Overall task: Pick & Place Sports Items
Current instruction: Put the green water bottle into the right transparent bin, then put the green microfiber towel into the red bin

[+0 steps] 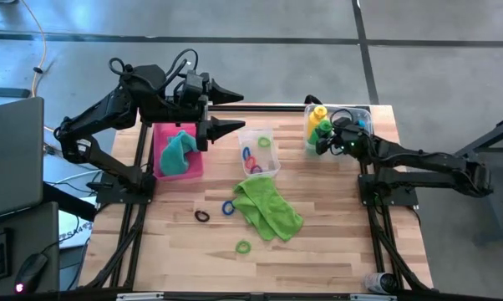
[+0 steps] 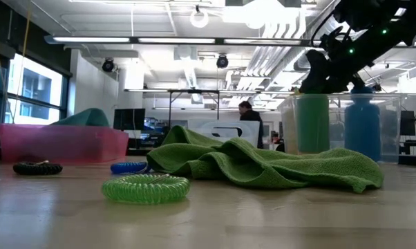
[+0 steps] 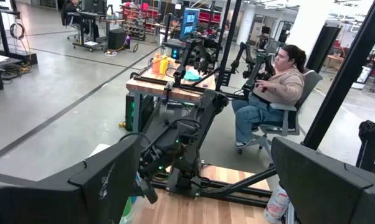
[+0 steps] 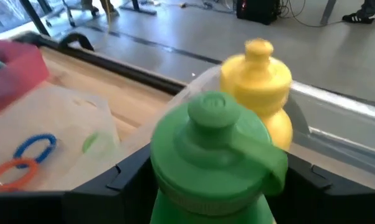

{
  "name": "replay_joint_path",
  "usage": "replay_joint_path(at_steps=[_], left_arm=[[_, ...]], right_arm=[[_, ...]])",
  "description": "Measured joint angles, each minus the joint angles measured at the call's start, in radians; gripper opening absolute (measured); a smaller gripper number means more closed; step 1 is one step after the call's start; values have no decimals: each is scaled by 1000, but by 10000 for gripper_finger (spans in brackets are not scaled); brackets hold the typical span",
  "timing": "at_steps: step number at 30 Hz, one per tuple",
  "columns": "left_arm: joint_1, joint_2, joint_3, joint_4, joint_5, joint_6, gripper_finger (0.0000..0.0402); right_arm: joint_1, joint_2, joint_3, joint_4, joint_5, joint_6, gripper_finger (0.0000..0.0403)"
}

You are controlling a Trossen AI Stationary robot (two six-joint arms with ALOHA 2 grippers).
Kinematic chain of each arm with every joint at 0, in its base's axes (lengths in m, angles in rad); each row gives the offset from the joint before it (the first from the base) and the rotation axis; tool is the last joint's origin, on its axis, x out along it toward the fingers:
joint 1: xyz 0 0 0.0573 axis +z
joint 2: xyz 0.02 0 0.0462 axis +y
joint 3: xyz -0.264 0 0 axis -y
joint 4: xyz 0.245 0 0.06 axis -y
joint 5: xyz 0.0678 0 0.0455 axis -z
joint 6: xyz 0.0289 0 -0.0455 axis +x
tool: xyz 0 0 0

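A big open workshop stretches behind the wooden table (image 1: 318,251), with a person seated at another rig across the floor.

The right gripper (image 1: 325,144) is at the clear box (image 1: 362,112) in the table's far right corner, its fingers on either side of the green bottle (image 4: 209,155) standing there. From the wrist view the jaws flank the bottle's shoulders, but I cannot tell whether they press on it or stand just clear. The yellow bottle (image 4: 259,87) stands right behind the green one, and the blue bottle (image 2: 362,128) is beside it in the same box.

Further out, a second clear box (image 1: 260,152) mid-table holds several coloured rings (image 1: 249,155). The lime green towel (image 1: 266,207) lies crumpled just in front of it, with a blue ring (image 1: 228,207), a dark ring (image 1: 201,216) and a green ring (image 1: 243,247) loose on the wood nearby.

The left gripper (image 1: 231,109) hangs spread wide, holding nothing, beside the pink tray (image 1: 163,134), where the teal towel (image 1: 178,152) sits bunched.
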Motion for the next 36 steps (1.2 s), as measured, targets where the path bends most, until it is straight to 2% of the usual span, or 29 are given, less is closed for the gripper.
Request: replay_joint_path(at_steps=[11, 16, 36], left_arm=[[0, 0, 0, 0, 0, 0, 353], [0, 0, 0, 0, 0, 0, 353], [0, 0, 0, 0, 0, 0, 353]], right_arm=[[0, -1, 0, 44, -5, 2, 292], [2, -15, 1, 57, -53, 3, 308], [2, -204, 1, 55, -157, -57, 314]])
